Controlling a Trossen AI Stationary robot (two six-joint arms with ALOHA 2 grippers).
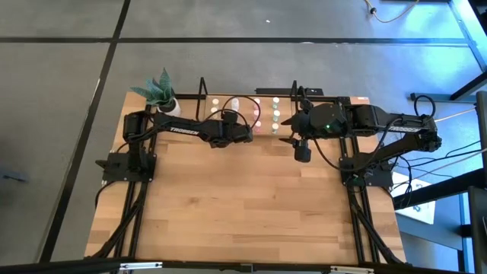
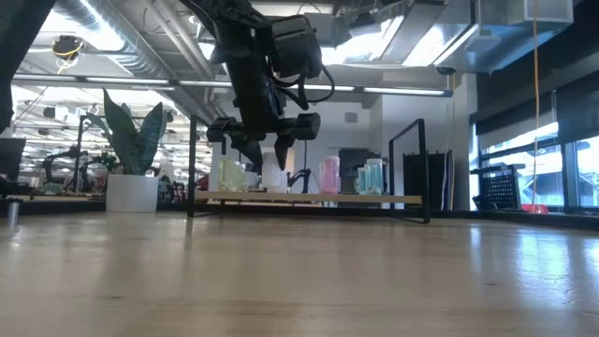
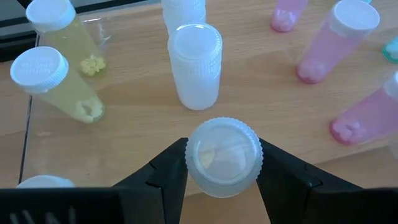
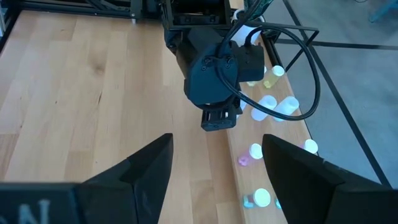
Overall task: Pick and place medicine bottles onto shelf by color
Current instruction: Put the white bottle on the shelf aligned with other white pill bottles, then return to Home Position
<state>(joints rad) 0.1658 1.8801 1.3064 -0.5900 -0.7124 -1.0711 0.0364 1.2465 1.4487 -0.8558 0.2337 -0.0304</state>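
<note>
pale wood plank tabletop (image 1: 251, 205), grey floor round it, open workshop w/ ceiling lights behind. left gripper (image 3: 222, 171) over the light-wood, black-framed shelf (image 1: 266, 129), fingers either side of a white-capped clear bottle (image 3: 222, 155), touching it. left wrist view: 2 yellow bottles, 2 more white, 3 pink. right gripper (image 4: 214, 162) spread wide, holding nothing, just beside the shelf.

- Clear plastic bottles holding yellow pills (image 3: 59, 84), white ribbed caps, at ten o'clock on the shelf board.
- Frosted white cylindrical bottle (image 3: 196, 65), centre.
- Translucent pink bottles (image 3: 336, 40) with pale caps, at two o'clock.
- Teal bottle (image 3: 392, 50), edge only, at three o'clock.
- Light wooden shelf board (image 3: 130, 134), thin black metal frame.
- Black gripper fingers (image 3: 161, 174) flank a whitish ribbed cap (image 3: 222, 155).
</note>
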